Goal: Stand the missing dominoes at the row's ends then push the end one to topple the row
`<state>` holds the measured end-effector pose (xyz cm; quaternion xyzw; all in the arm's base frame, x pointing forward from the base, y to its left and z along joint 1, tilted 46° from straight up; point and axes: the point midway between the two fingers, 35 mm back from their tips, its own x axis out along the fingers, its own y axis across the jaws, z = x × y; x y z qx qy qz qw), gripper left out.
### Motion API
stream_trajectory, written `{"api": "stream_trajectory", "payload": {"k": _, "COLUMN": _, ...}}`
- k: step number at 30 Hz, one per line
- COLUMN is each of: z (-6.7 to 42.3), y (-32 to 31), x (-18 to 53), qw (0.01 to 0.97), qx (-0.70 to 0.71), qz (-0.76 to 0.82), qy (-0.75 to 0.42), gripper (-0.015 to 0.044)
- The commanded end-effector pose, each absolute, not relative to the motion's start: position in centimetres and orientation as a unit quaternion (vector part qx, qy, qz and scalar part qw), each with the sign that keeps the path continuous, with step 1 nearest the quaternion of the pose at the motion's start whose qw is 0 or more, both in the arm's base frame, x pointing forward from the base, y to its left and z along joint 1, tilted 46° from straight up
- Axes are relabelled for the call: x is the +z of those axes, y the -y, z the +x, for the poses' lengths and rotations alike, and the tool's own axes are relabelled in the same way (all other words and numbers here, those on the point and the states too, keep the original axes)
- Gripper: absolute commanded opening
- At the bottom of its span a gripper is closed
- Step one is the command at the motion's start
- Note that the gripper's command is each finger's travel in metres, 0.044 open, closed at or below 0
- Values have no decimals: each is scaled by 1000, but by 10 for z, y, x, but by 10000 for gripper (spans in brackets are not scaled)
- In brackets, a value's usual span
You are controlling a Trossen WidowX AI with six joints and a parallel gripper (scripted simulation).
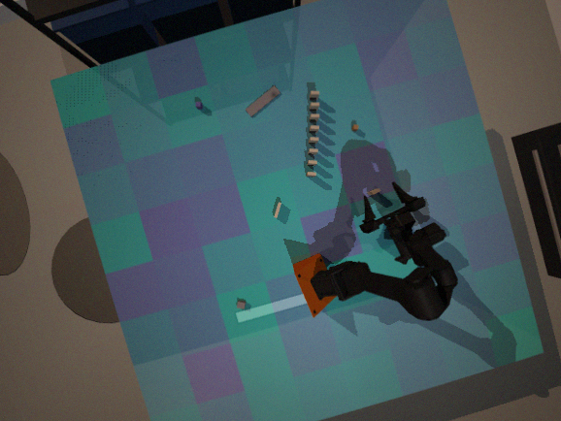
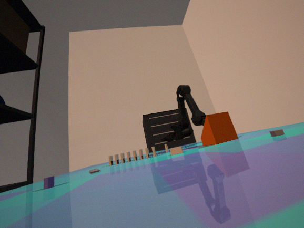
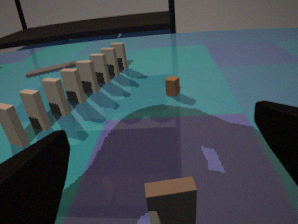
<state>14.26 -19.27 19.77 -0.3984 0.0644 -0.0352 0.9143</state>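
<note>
Nearest you, the gripper (image 1: 383, 200) is spread wide and holds nothing; in the wrist view its two dark fingers sit at the outer edges of the picture with open bench (image 1: 160, 204) between them. Between those fingers, apart from both, the released domino (image 3: 172, 211) stands upright on its own. From above you see it (image 1: 374, 192) as a short tan bar lying across the gap between the fingertips.

Now look beyond it. The row (image 1: 313, 133) of eight standing dominoes runs away from the gripper, its long axis pointing up the top view, and its near end (image 1: 312, 174) lies up and to the left of the domino you just let go. That is the relation your next move hangs on: the released piece seems to stand well off the row's line and farther from the end piece than the row's own spacing, so judge whether it counts as placed.

Another loose domino (image 1: 278, 209) lies left of the gripper, tilted or on edge. Farther off sit a small orange block (image 1: 355, 126), a long flat plank (image 1: 263, 101) and a purple block (image 1: 198, 103), none part of the row.
</note>
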Motion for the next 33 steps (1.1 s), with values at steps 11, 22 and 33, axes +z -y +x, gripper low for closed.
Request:
{"api": "stream_trajectory", "payload": {"k": 11, "z": 177, "y": 187, "x": 197, "qw": 938, "qx": -3, "qz": -289, "qy": -191, "gripper": 440}}
{"api": "stream_trajectory", "payload": {"k": 22, "z": 207, "y": 170, "x": 182, "qw": 866, "qx": -41, "qz": -153, "qy": -474, "gripper": 440}}
{"api": "stream_trajectory", "payload": {"k": 33, "z": 182, "y": 158, "x": 208, "qw": 692, "qx": -223, "qz": -202, "qy": -656, "gripper": 440}}
